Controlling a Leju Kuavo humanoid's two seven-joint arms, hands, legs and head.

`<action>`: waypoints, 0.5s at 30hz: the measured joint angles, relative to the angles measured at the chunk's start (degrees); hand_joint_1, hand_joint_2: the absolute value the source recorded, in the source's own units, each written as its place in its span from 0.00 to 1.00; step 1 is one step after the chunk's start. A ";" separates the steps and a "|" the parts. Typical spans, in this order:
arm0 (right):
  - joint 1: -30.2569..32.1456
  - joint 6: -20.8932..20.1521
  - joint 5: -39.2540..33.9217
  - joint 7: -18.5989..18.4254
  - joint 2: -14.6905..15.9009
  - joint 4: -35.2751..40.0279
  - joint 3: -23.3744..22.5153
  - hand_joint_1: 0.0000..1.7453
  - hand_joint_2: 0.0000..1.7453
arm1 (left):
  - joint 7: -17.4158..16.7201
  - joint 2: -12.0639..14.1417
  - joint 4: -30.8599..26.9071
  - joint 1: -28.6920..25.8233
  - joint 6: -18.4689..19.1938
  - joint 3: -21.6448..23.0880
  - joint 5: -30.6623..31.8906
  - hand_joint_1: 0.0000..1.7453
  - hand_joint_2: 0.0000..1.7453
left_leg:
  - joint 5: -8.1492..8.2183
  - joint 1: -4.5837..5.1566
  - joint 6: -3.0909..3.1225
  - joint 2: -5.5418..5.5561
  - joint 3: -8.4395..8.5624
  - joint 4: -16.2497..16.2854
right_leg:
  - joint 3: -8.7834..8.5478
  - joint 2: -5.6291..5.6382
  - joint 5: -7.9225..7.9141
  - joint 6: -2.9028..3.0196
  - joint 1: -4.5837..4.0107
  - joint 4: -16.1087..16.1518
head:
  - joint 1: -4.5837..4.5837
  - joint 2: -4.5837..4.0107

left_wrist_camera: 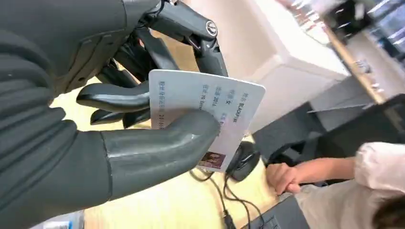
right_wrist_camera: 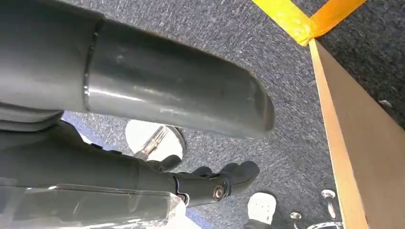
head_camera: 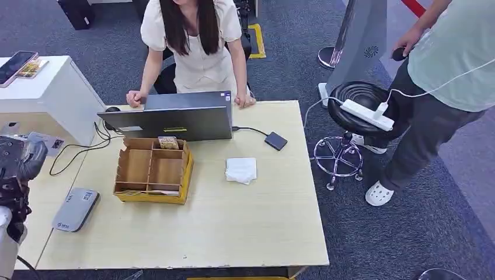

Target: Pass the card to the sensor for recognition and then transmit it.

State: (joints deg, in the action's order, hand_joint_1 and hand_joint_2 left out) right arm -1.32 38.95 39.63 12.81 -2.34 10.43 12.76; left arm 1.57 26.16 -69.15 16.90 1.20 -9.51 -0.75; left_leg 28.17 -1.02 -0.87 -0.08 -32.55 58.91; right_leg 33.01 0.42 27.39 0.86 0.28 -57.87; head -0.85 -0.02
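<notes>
A white card (left_wrist_camera: 205, 114) is pinched in the left hand (left_wrist_camera: 119, 119), pressed between the thick thumb (left_wrist_camera: 157, 152) on its printed face and the darker fingers (left_wrist_camera: 114, 98) behind it; in the head view that hand (head_camera: 20, 160) is held up beyond the left edge of the desk (head_camera: 233, 227). Just below and to the right of the hand a flat grey sensor (head_camera: 76, 209) lies on the desk. Further right of the hand stands an open cardboard box (head_camera: 153, 170) divided into compartments; a small printed packet (head_camera: 168, 142) is seen standing at the far end of the right-hand compartment, and what may be flat slips lie along the near one, though this is too small to be sure of. Behind the box a laptop (head_camera: 175, 116) is set, with a black mouse (head_camera: 111, 110) and cables (head_camera: 82, 150) nearer the hand, and a folded white cloth (head_camera: 241, 170) and a small dark device (head_camera: 275, 140) beyond the box. A person (head_camera: 192, 46) leans on the far edge of the desk, and another person (head_camera: 443, 81) stands by a black stool (head_camera: 350, 111) on grey carpet (head_camera: 379, 245). The right hand (right_wrist_camera: 143, 124) hangs over the carpet beside the desk edge, its fingers apart and nothing held.
</notes>
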 joint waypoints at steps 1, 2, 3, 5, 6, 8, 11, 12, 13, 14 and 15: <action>0.00 0.00 0.06 -0.04 0.00 0.02 0.00 0.00 0.00 | -0.63 -0.22 0.69 -0.05 -0.09 -0.48 -1.73 1.00 1.00 | 0.00 0.00 0.00 0.00 -0.01 0.00 | 0.00 0.00 0.00 0.00 0.00 0.00 | 0.02 0.00; 0.00 0.00 0.18 -0.20 0.00 0.00 0.00 0.00 0.00 | -1.02 -0.44 1.35 -0.06 -0.17 -0.76 -2.95 1.00 1.00 | 0.00 -0.01 0.00 0.01 -0.01 0.00 | 0.00 -0.01 0.00 0.00 -0.01 0.00 | 0.04 0.00; -0.01 0.00 0.20 -0.20 0.00 0.02 -0.02 0.00 0.00 | -1.39 -0.55 2.07 -0.06 -0.28 -0.94 -4.20 1.00 1.00 | 0.00 0.00 0.00 0.02 -0.01 0.00 | 0.00 -0.03 0.00 0.00 0.00 0.00 | 0.02 0.00; -0.04 0.00 0.35 -0.20 0.00 0.02 -0.02 0.00 0.00 | -1.59 -0.57 3.48 -0.06 -0.70 -1.20 -5.43 1.00 1.00 | 0.00 0.00 0.00 0.02 -0.01 0.00 | 0.00 -0.03 0.00 0.00 0.00 0.00 | 0.02 0.00; -0.03 0.00 0.37 -0.31 0.00 0.02 -0.02 0.00 0.00 | -1.59 -0.57 4.06 -0.06 -1.23 -1.20 -5.37 1.00 1.00 | 0.00 0.00 0.00 0.02 -0.01 0.00 | 0.00 -0.02 0.00 0.00 0.00 0.00 | 0.02 0.00; -0.03 0.02 0.44 -0.39 0.00 0.02 -0.04 0.00 0.00 | -1.59 -0.57 4.98 -0.06 -1.71 -1.22 -5.26 1.00 1.00 | 0.00 0.00 0.00 0.02 -0.01 0.00 | 0.00 -0.02 0.00 0.00 0.00 0.00 | 0.04 0.00; -0.04 0.02 0.50 -0.39 0.00 0.04 -0.04 0.00 0.00 | -1.62 -0.59 5.94 -0.04 -2.05 -1.22 -5.22 1.00 1.00 | 0.00 0.00 0.00 0.02 -0.01 0.00 | 0.00 -0.02 0.00 0.00 0.00 0.00 | 0.02 0.00; -0.03 0.02 0.55 -0.39 0.00 0.04 -0.04 0.00 0.00 | -2.01 -0.59 6.21 0.05 -2.78 -1.20 -4.56 1.00 1.00 | 0.00 0.00 0.00 0.02 -0.01 0.00 | 0.00 -0.02 0.00 0.00 0.00 0.00 | 0.02 0.00; -0.04 0.02 0.66 -0.39 0.00 0.04 -0.04 0.00 0.00 | -2.38 -0.59 6.49 0.12 -3.78 -1.20 -3.78 1.00 1.00 | 0.00 0.00 0.00 0.01 -0.01 0.00 | 0.00 -0.02 0.00 0.00 0.00 0.00 | 0.02 0.00; -0.04 0.02 0.68 -0.44 0.00 0.04 -0.07 0.00 0.00 | -2.64 -0.52 6.95 0.28 -4.75 -1.20 -3.07 1.00 1.00 | 0.00 0.00 0.00 0.01 -0.01 0.00 | 0.00 -0.02 0.00 0.00 0.00 0.00 | 0.02 0.00; -0.04 0.02 0.68 -0.46 0.00 0.04 -0.07 0.00 0.00 | -2.66 -0.50 7.41 0.46 -5.34 -1.20 -2.57 1.00 1.00 | 0.00 0.00 0.00 0.02 -0.01 0.00 | 0.00 -0.02 0.00 0.00 0.00 0.00 | 0.04 0.00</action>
State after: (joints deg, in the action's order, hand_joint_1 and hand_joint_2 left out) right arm -1.35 38.97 40.30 12.35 -2.34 10.47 12.70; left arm -1.09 25.66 -61.74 17.36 -4.13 -10.71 -3.32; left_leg 28.17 -1.03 -0.87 -0.06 -32.56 58.92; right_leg 33.01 0.40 27.39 0.86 0.27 -57.87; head -0.81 -0.02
